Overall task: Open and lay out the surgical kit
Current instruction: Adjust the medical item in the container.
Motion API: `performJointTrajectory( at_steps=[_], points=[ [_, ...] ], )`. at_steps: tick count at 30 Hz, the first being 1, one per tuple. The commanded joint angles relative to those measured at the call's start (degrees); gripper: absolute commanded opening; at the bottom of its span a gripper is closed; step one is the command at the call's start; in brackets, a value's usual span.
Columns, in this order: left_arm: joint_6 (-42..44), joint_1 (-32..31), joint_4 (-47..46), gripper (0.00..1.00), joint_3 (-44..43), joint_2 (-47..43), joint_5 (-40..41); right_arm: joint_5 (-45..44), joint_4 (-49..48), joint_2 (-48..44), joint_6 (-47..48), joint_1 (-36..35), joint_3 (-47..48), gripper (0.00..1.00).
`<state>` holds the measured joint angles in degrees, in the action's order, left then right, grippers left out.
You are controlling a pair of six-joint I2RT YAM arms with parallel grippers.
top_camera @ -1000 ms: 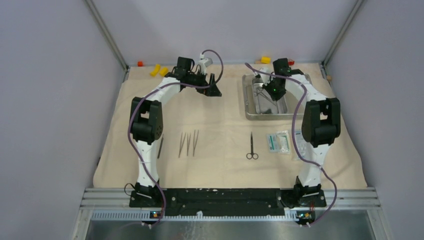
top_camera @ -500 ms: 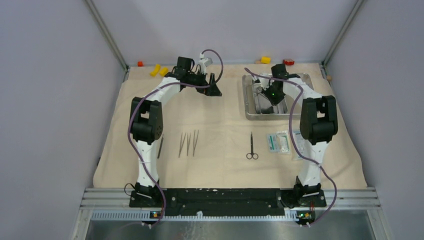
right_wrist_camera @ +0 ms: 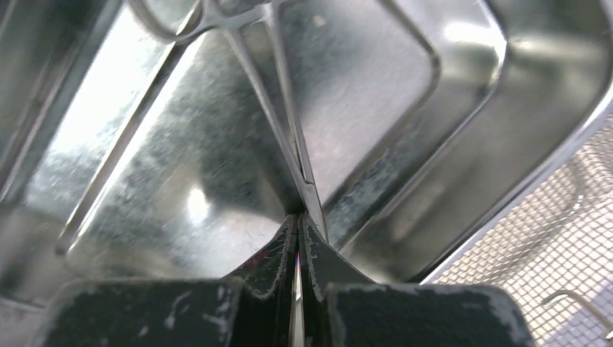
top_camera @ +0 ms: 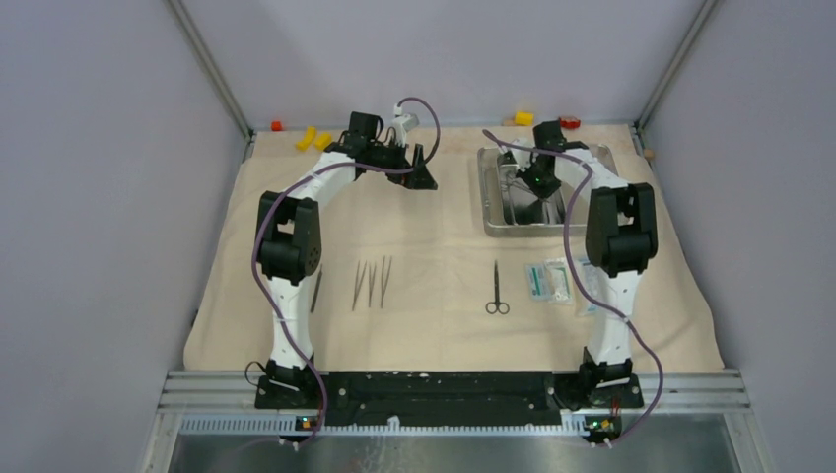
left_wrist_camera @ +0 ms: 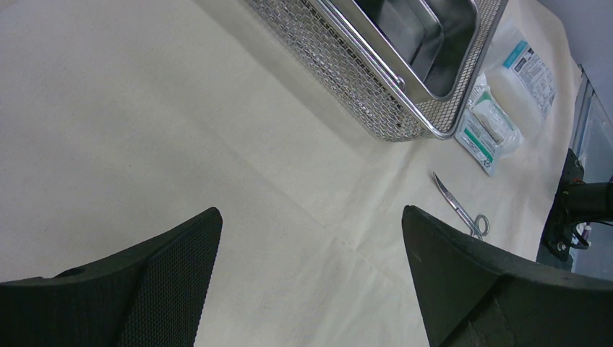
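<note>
Over the last second the right gripper (top_camera: 533, 187) has dipped deeper into the shiny rectangular steel tray (top_camera: 490, 229) and its wrist has drawn a little to the left. Its fingers have finished closing. The right wrist view shows the two black, scuffed fingers (right_wrist_camera: 275, 260) pressed together, with the tip of a thin ring-handled steel instrument (right_wrist_camera: 278, 123) apparently pinched between them. Whether this is forceps or scissors cannot be told. The instrument still lies inside the tray, its paired shanks running up toward the loops at the top of that view. Judging by this, another piece is about to be lifted out and added to the layout.

Nothing else has moved. The left gripper (left_wrist_camera: 311, 213) hangs over the beige cloth wrap (top_camera: 434, 246) with its mesh-textured fingers spread wide, holding nothing. Already laid on the cloth are three slim metal tweezers (top_camera: 372, 284), a pair of thin curved scissors (top_camera: 497, 291) and the small white-and-teal sealed packets (top_camera: 549, 280).

The tray's polished floor is mirror-bright, finely scratched and round-cornered, and it sits inside a woven wire-mesh basket (left_wrist_camera: 347, 79). The cloth is matt, with soft fold creases.
</note>
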<state>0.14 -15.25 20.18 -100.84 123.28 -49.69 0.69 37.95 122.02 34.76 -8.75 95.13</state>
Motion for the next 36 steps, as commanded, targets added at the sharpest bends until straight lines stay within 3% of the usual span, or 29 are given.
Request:
performJointTrajectory(
  at_steps=[1, 17, 28, 36],
  points=[
    [0.3, 0.4, -1.1, 0.99, -1.8, -0.9, -1.2, -3.8, -0.4, 4.4, -0.2, 0.3, 3.9, 0.00],
    [0.2, 0.5, -1.4, 0.99, -1.9, -1.3, -1.0, -3.9, -2.4, 9.8, -1.1, 0.5, 14.0, 0.00],
    [0.1, 0.6, -1.3, 0.99, -2.4, -1.6, -0.6, 9.1, -8.2, 5.3, -12.6, 0.3, 14.2, 0.01],
    [0.3, 0.8, -0.9, 0.99, -2.0, -2.4, -0.1, 9.0, -12.7, 5.0, -17.5, -0.8, 14.4, 0.01]
  ],
)
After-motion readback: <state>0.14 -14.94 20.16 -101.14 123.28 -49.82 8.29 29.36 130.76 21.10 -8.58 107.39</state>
